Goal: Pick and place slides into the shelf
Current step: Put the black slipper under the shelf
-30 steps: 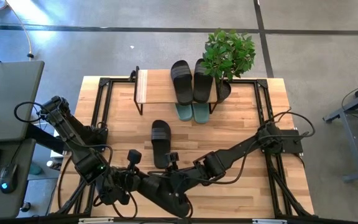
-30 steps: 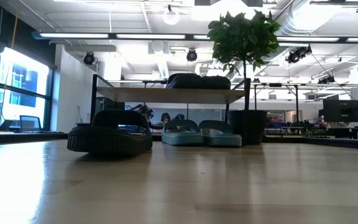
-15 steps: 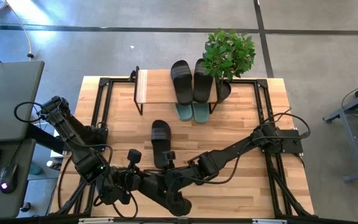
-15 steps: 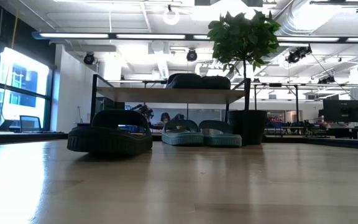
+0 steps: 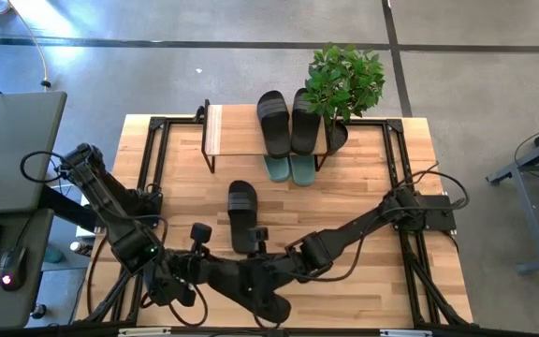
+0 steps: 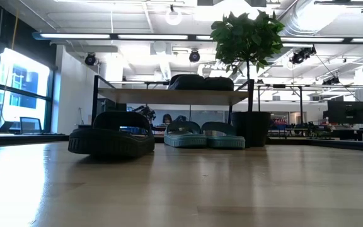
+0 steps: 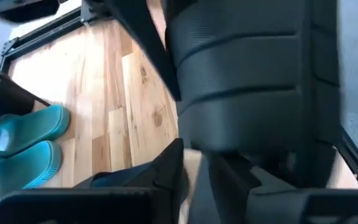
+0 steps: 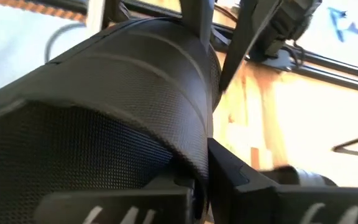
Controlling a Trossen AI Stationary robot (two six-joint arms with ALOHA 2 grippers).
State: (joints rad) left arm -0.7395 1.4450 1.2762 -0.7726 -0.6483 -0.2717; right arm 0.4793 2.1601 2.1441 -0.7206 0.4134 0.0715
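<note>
Both pincers grip one black slide (image 5: 262, 298) at the table's (image 5: 363, 178) near edge: right pincer (image 8: 202, 167) clamped on its strap; left pincer (image 7: 194, 171) narrow on it.

We see bright, even daylight from above and soft shadows. At table height, ceiling lamps (image 6: 169, 14) glare. Our wrist views blur up close.

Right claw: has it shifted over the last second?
Yes. In the high view the right claw has slid slightly toward the far side of the table, gripping a black sandal.
</note>
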